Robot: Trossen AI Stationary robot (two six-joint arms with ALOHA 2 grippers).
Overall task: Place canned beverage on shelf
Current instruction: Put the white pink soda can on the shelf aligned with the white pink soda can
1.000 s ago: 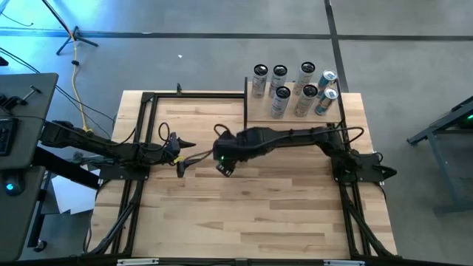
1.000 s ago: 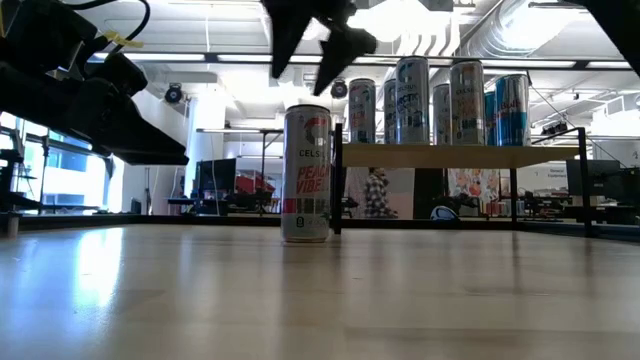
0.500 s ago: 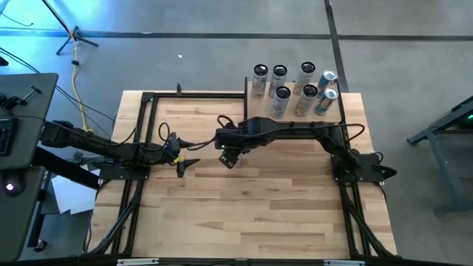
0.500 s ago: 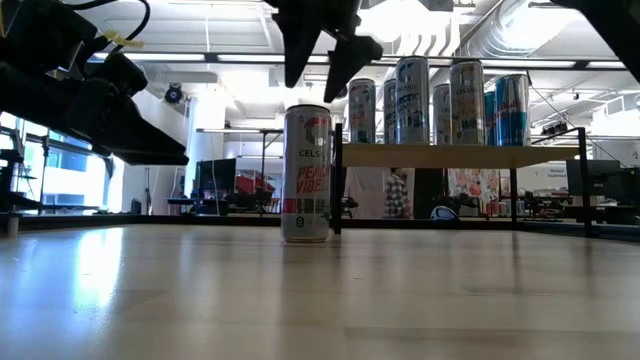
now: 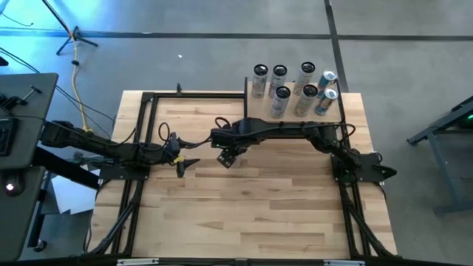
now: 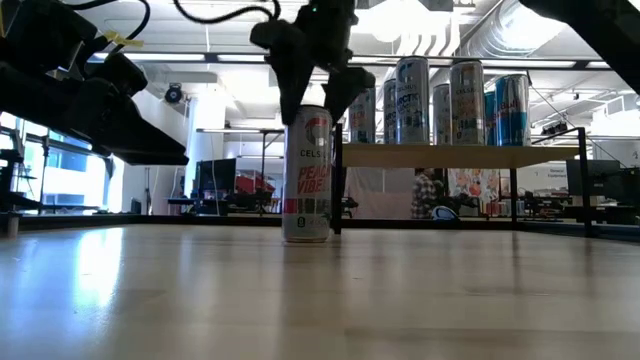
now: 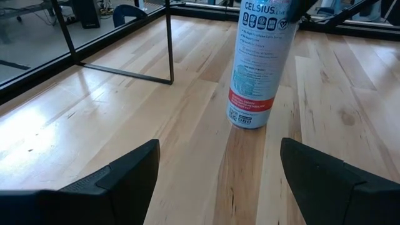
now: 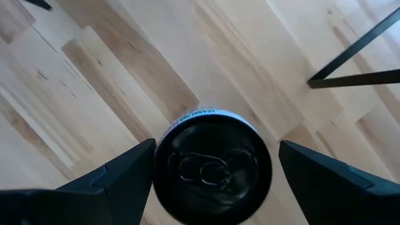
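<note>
An open workshop with pale ceiling ducts lies behind the light-wood table [image 5: 251,214], where one tall can waits.

The can [image 6: 306,174] is slim and white with red lettering and a dark lid, standing upright on the table just beside the shelf [image 6: 460,155], a light plank on thin black posts already carrying seven cans [image 5: 295,90]. The right gripper [image 6: 313,85] hangs directly over the can's top, its fingers [image 8: 112,181] spread wide to either side of the lid; they look clear of it, though I can't be sure. The left gripper [image 5: 186,163] waits nearby, its fingers [image 7: 119,178] also wide apart and empty. A person [image 6: 428,192] stands far off.
</note>
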